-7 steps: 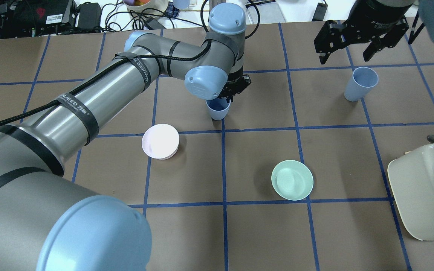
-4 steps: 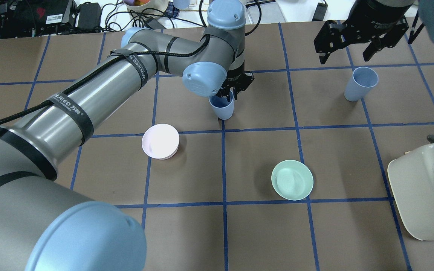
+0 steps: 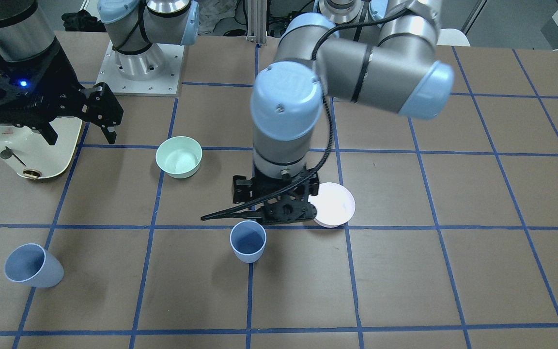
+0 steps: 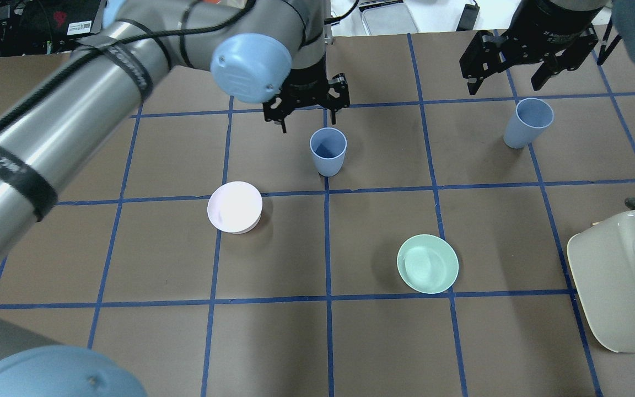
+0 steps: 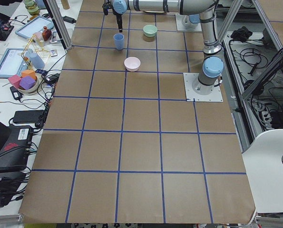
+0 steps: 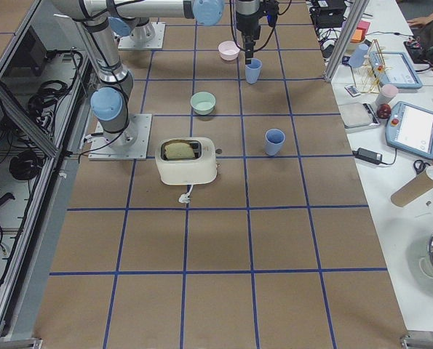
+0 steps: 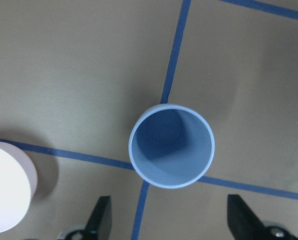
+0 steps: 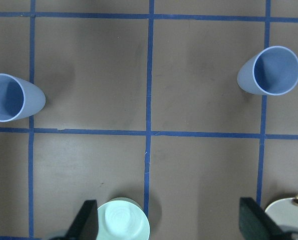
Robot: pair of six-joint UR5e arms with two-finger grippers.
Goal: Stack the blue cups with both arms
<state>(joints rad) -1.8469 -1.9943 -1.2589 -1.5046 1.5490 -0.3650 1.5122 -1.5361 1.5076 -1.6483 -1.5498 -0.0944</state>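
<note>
One blue cup [image 4: 328,150] stands upright on the table's middle and also shows in the front view [image 3: 248,241]. My left gripper [image 4: 306,105] is open and empty, raised just beyond it. In the left wrist view the cup [image 7: 171,145] lies ahead of the spread fingertips [image 7: 98,220], apart from them. The second blue cup [image 4: 528,122] stands upright at the right, also in the front view [image 3: 32,266]. My right gripper [image 4: 510,71] is open and empty, high beyond that cup. The right wrist view shows both cups [image 8: 271,71] [image 8: 11,97].
A pale pink bowl [image 4: 235,207] sits left of the middle cup. A mint-green bowl [image 4: 428,263] sits nearer the robot, between the cups. A cream toaster [image 4: 620,281] stands at the near right. Cables and boxes line the far table edge.
My left gripper has opened, let go of the middle cup, and lifted away toward the far side. The cup now stands free on the table. The right arm has not moved.
</note>
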